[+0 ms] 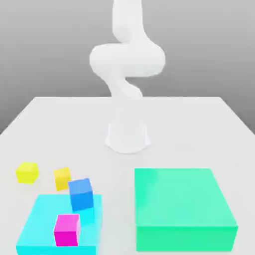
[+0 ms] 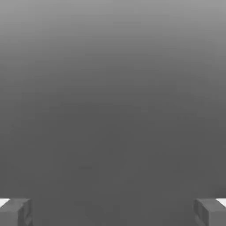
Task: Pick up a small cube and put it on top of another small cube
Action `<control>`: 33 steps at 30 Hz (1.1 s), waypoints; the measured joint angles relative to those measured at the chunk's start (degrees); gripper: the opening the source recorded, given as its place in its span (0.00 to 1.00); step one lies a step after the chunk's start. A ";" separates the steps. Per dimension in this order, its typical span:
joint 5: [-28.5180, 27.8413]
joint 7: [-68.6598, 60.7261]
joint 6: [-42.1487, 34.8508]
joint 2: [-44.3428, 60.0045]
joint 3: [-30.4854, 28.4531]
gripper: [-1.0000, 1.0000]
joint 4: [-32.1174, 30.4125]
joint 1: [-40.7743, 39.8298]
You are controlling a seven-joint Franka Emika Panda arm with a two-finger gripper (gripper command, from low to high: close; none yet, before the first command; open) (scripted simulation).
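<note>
In the hand view, the gripper is seen spread wide, nothing pinched. 4 small cubes noted in the exterior view: magenta and blue seen at the cyan block; yellow and orange set beyond it, the green block placed toward the exterior view's right.

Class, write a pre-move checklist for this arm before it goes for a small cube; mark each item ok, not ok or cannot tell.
1. Gripper open: ok, fingers wide apart.
2. Gripper empty: ok, nothing between the fingers.
3. Gripper lined up over a cube: not ok, no cube beneath it in the hand view.
4. Magenta cube uncovered on top: ok.
5. Which cube goes on which: cannot tell.
</note>
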 joint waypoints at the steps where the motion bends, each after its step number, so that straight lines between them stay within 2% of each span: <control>1: -0.43 1.64 1.56 1.86 -0.10 0.50 -1.75 -1.57; 13: -4.48 20.16 19.92 24.22 -4.55 0.50 -22.16 -19.29; 20: -2.83 27.51 30.43 36.76 -9.37 0.50 -33.52 -26.67; 23: 0.42 26.43 35.31 42.77 -9.20 0.50 -33.87 -27.42; 26: 4.67 23.63 40.36 48.97 -5.32 0.50 -32.89 -29.94; 29: 5.38 22.89 45.44 55.11 -0.68 0.50 -31.88 -34.57; 30: 5.36 22.82 46.29 56.14 0.02 0.00 -31.72 -35.32; 33: 5.29 22.89 46.32 56.14 0.03 0.00 -31.72 -35.33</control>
